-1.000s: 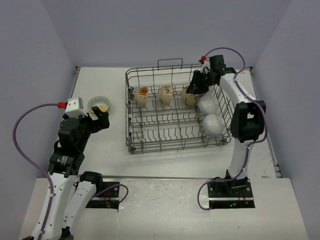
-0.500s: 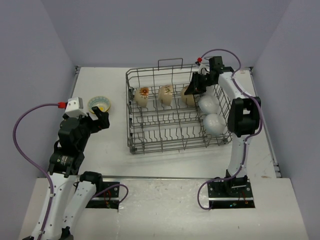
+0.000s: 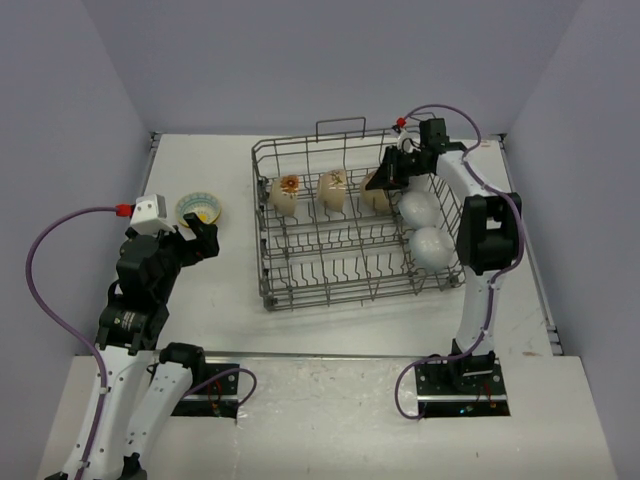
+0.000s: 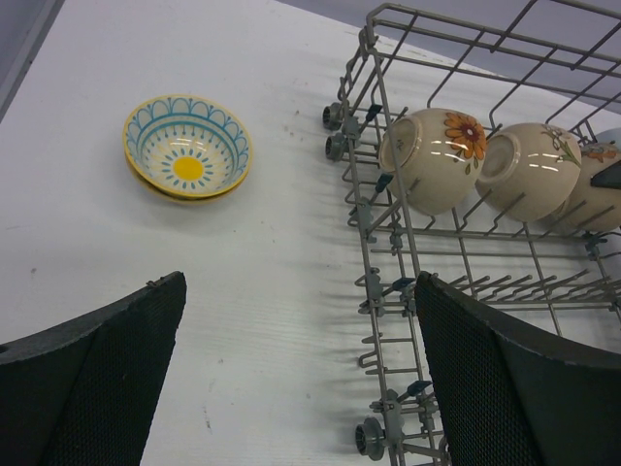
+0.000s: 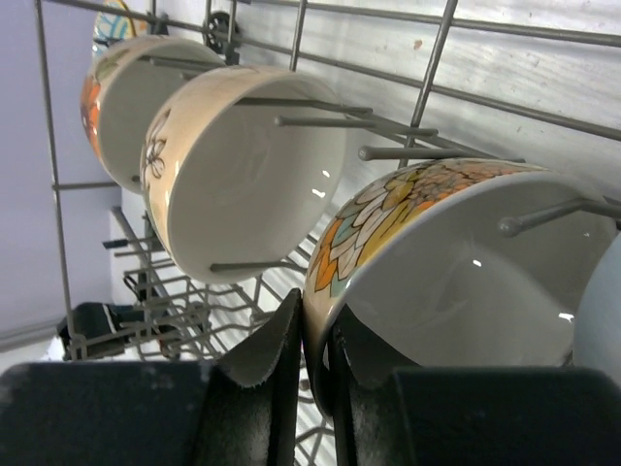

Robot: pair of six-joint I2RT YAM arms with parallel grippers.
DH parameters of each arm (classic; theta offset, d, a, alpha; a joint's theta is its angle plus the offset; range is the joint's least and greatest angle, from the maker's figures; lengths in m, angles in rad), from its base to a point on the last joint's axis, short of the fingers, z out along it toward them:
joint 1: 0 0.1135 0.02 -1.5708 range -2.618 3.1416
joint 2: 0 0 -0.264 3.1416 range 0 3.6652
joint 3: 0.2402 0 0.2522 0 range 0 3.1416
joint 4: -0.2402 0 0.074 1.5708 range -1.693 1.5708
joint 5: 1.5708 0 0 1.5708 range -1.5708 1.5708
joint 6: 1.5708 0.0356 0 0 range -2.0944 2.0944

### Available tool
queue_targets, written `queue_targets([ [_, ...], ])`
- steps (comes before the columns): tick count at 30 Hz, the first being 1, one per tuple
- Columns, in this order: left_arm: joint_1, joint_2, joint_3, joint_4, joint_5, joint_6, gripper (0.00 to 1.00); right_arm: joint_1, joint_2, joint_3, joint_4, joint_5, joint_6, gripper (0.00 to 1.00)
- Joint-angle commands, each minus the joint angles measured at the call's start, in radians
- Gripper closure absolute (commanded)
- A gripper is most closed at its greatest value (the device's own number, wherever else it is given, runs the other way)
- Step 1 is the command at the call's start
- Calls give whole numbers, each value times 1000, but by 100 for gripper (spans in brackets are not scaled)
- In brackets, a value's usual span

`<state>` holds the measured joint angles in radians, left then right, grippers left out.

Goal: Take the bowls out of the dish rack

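The grey wire dish rack (image 3: pixel 300 262) stands mid-table and holds three cream patterned bowls in its back row and two white bowls (image 3: pixel 424 245) at its right. My right gripper (image 3: pixel 385 180) is shut on the rim of the rightmost patterned bowl (image 5: pixel 437 272), one finger inside and one outside. The middle bowl (image 5: pixel 247 175) and the left bowl (image 5: pixel 121 97) stand beside it among the tines. A teal-rimmed bowl with a yellow centre (image 3: pixel 199 209) sits on the table left of the rack, also in the left wrist view (image 4: pixel 187 148). My left gripper (image 3: pixel 198 242) is open and empty, near that bowl.
The rack's left side with small wheels (image 4: pixel 372 439) lies just right of my left fingers (image 4: pixel 505 379). The table's left edge (image 3: pixel 148 175) is close to the teal-rimmed bowl. Walls close the table at the back and both sides.
The right gripper has closed in on the rightmost patterned bowl. The rack's near side has shifted a little right and toward me. The left arm has not moved.
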<state>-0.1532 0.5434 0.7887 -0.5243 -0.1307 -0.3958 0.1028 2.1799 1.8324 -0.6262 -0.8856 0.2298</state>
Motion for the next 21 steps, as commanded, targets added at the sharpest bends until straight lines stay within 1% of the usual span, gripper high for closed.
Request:
queue_targets([
  [1,-6,0,-6,43,6,32,0,-29,-107,-36,230,-483,239,100],
  [2,-6,0,-5,43,6,32,0,-29,-118,-56,264,-495,268,100],
  [3,-6,0,-6,43,6,32,0,-29,-133,-64,333,-504,304,100],
  [4,-6,0,-6,43,6,32,0,-29,-140,-70,357,-504,350,100],
  [8,-6,0,-6,44,5,32,0,-34,-155,-82,434,-513,425,100],
  [14,-6,-3,-6,43,5,32,0,-37,-204,-122,604,-509,560,100],
  [17,-6,-5,-6,43,2,32,0,-35,-238,-117,620,-486,594,100],
  [21,-6,-3,-6,43,3,32,0,-35,-282,-110,596,-460,582,100],
])
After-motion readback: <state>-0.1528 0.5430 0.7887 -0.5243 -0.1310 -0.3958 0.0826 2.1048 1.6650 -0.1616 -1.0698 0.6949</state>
